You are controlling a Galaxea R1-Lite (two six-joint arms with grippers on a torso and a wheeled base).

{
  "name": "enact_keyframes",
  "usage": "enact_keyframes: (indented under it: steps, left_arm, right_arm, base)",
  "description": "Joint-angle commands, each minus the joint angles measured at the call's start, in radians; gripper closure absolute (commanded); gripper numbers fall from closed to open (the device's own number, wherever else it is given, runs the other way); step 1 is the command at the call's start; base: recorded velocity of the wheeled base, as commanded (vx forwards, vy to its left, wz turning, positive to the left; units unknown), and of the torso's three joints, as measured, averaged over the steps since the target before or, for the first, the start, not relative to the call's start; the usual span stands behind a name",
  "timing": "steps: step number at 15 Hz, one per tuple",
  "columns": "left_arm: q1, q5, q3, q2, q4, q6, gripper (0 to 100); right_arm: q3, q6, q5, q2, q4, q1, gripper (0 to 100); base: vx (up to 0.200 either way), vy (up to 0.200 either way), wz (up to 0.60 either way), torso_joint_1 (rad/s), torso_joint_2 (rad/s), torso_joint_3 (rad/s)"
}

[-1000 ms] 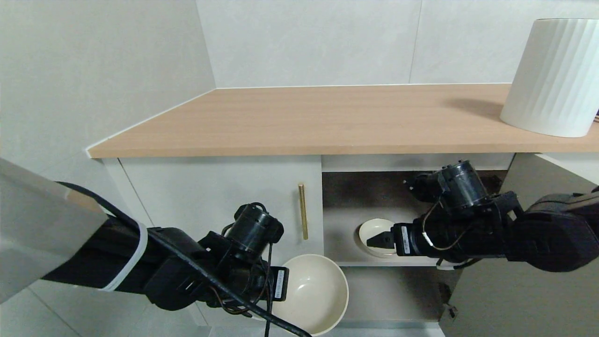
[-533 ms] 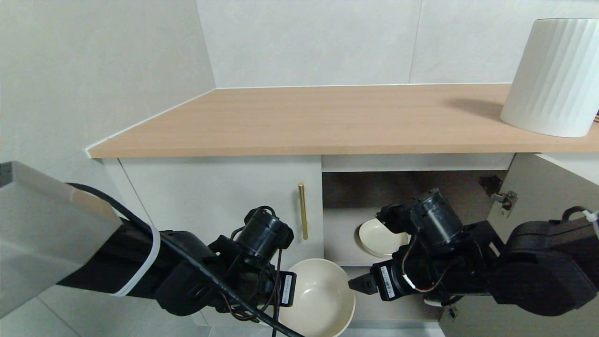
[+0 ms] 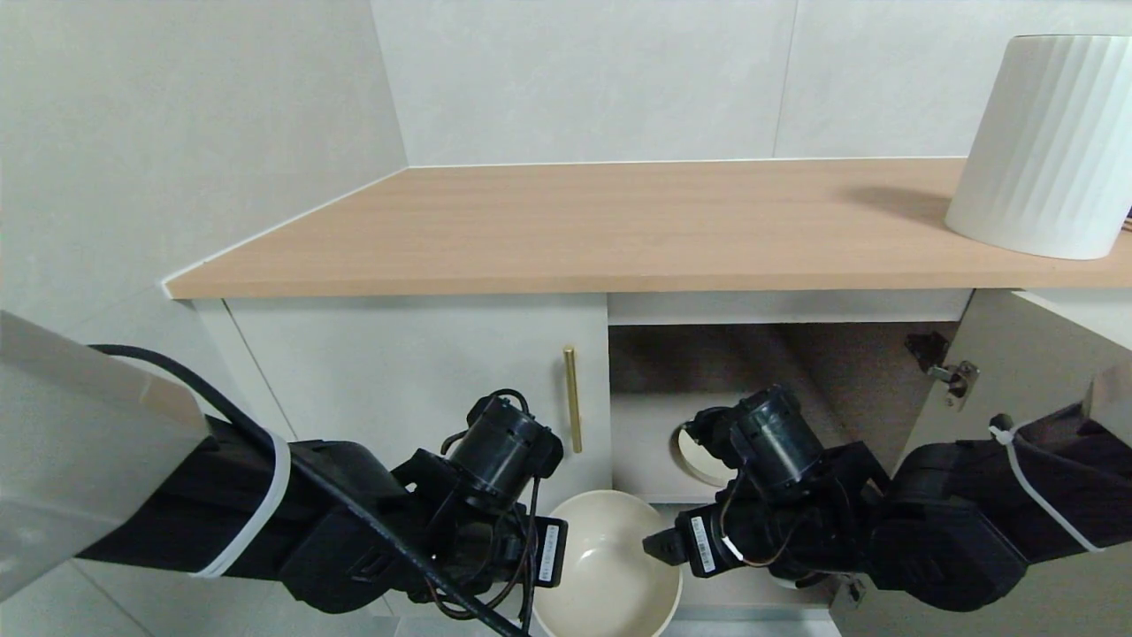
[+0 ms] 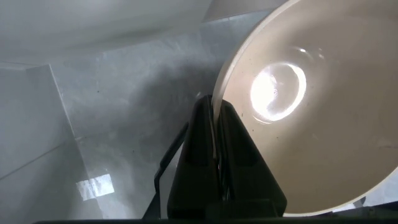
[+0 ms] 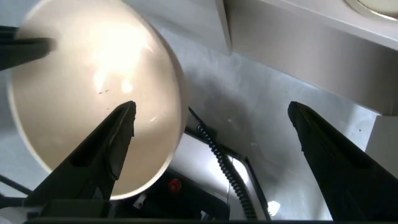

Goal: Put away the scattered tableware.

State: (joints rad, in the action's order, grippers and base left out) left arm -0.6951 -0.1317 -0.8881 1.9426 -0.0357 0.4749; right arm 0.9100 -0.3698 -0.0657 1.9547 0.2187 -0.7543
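A large cream bowl (image 3: 606, 566) hangs in front of the cabinet's lower edge, with my left gripper (image 3: 544, 553) shut on its left rim. In the left wrist view the gripper (image 4: 214, 118) pinches the edge of the bowl (image 4: 311, 106). My right gripper (image 3: 659, 546) is at the bowl's right rim and stands open. In the right wrist view its fingers (image 5: 118, 143) are spread wide, and the right gripper (image 5: 210, 107) has the edge of the bowl (image 5: 93, 93) between them. A small cream dish (image 3: 694, 456) lies on the cabinet shelf, partly hidden behind my right wrist.
The cabinet's right door (image 3: 1017, 398) is swung open; the left door with a gold handle (image 3: 571, 398) is closed. A wooden countertop (image 3: 619, 221) carries a tall white ribbed container (image 3: 1044, 141) at the right. Tiled floor lies below the bowl.
My right gripper drew back out of the cabinet, away from the small dish, and dropped down-left to the bowl's right rim. The left arm shifted the bowl slightly right.
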Motion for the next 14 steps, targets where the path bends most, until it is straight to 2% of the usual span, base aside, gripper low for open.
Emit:
enact_keyframes:
  steps: [1,4,5,14]
  left_arm:
    - [-0.001,-0.002,0.0,-0.004,-0.001,0.001,100]
    - [-0.001,-0.002,0.0,-0.004,-0.001,0.001,100]
    - [-0.001,-0.002,0.0,-0.002,-0.001,0.001,100]
    - [0.0,-0.002,-0.002,0.006,-0.001,0.001,100]
  right_arm:
    - [0.001,0.0,0.0,0.024,0.001,0.0,0]
    - [0.0,0.0,-0.002,0.035,0.014,0.0,0]
    - [0.0,0.0,-0.002,0.033,0.014,0.0,100]
    - [-0.008,0.0,0.0,0.035,0.014,0.0,100]
  base:
    - [0.0,0.0,0.0,0.0,0.0,0.0]
    - [0.0,0.0,0.0,0.0,0.0,0.0]
    - [0.0,0.0,0.0,0.0,0.0,0.0]
    - [0.0,0.0,0.0,0.0,0.0,0.0]
